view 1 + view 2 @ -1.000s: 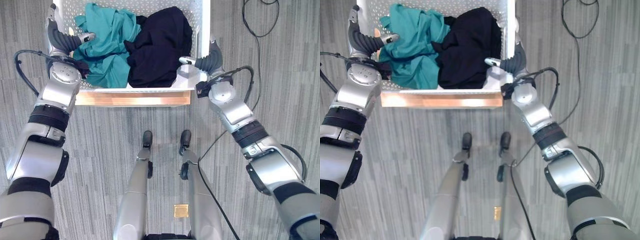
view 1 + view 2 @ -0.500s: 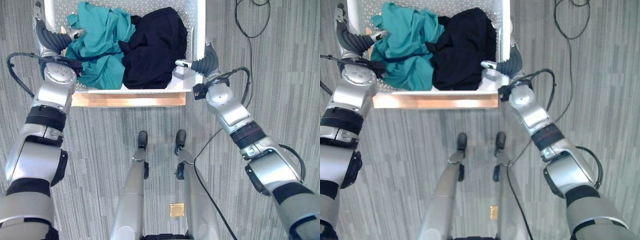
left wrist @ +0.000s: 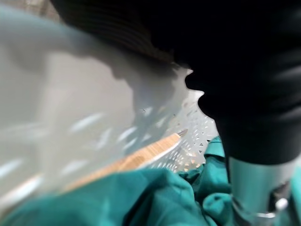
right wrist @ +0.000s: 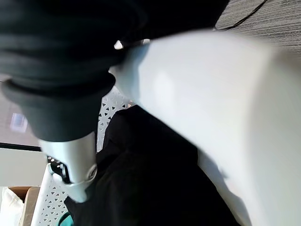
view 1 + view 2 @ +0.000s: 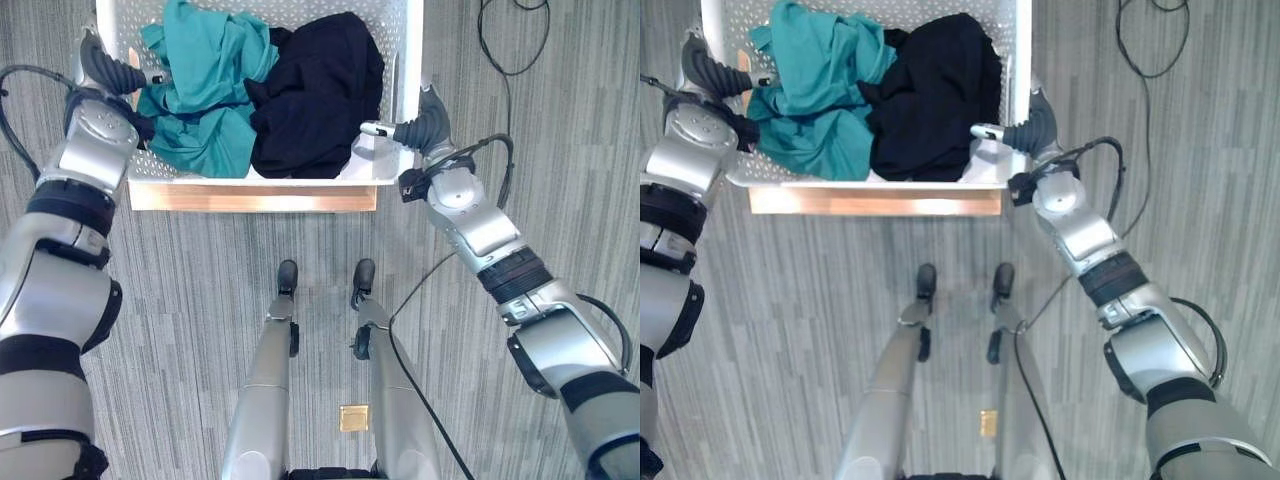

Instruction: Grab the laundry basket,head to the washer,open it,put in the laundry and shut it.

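White perforated basket (image 5: 405, 60), rectangular, open top, sits on a low wooden board (image 5: 250, 197) on grey floor. Teal cloth (image 5: 205, 90) crumpled in the left half, bunched against the left wall. Black cloth (image 5: 320, 95) heaped in the right half, touching the teal one at the middle. Both lie below the rim. Bare basket bottom shows at the near right corner.

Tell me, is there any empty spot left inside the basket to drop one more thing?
Barely. The white basket is crowded: teal clothes fill its left half, black clothes its right. A small bare patch shows in the near right corner, beside the right hand. The left hand is open at the left rim.
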